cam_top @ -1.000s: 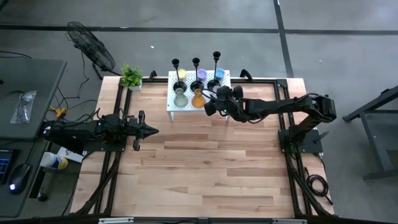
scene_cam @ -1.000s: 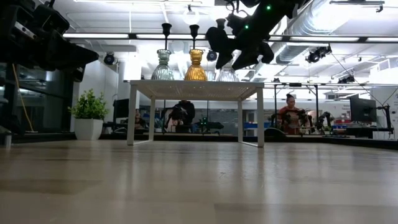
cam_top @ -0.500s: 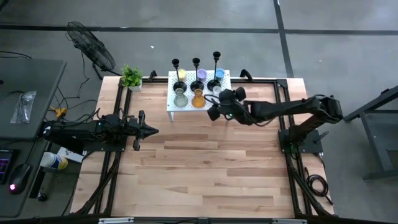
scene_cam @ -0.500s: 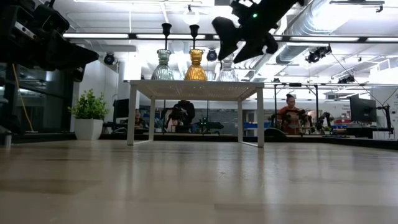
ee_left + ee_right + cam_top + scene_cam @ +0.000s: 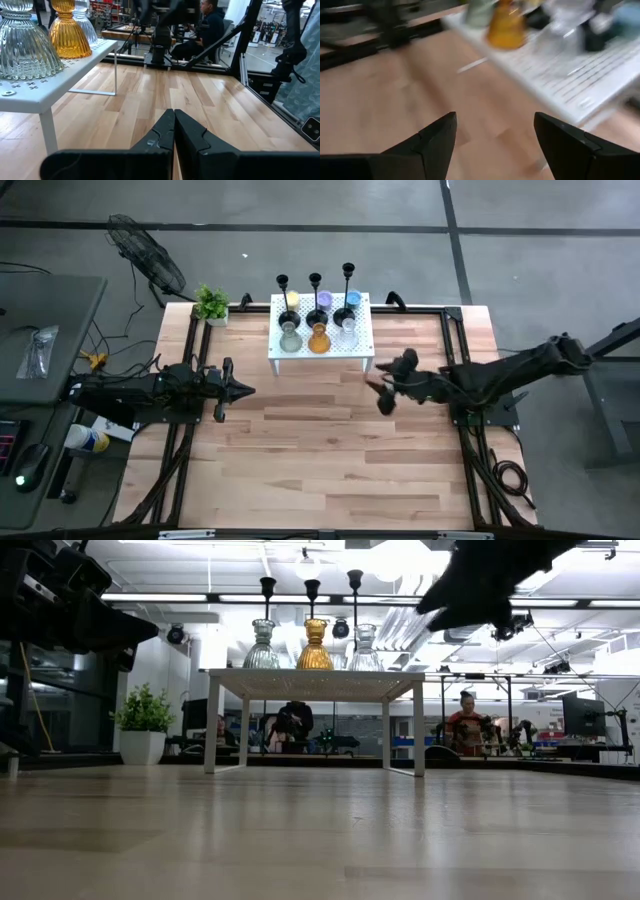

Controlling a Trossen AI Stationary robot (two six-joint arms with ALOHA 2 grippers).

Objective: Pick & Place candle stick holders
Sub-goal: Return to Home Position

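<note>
A small white stand (image 5: 358, 352) at the table's far middle carries three slim black candlesticks (image 5: 315, 281) in its back row, with yellow (image 5: 291, 300), purple (image 5: 324, 299) and blue (image 5: 353, 298) glass cups by them. Pale green (image 5: 290, 338), amber (image 5: 319, 338) and clear (image 5: 346, 333) glass holders stand on their bases in the front row. My right gripper (image 5: 380, 394) is open and empty over the table, right of and nearer than the stand. My left gripper (image 5: 243, 389) is shut and empty at the table's left.
A small green potted plant (image 5: 211, 304) stands at the far left corner. Black frame rails (image 5: 190, 350) run along the table's sides. Bare wood (image 5: 320, 450) spreads over the middle and near half. People (image 5: 468, 720) show in the room beyond.
My right gripper has drawn back from the front right of the stand, by the clear glass holder, toward the table's right and near edges. The clear holder stays upright on the stand. My left arm has kept still.
</note>
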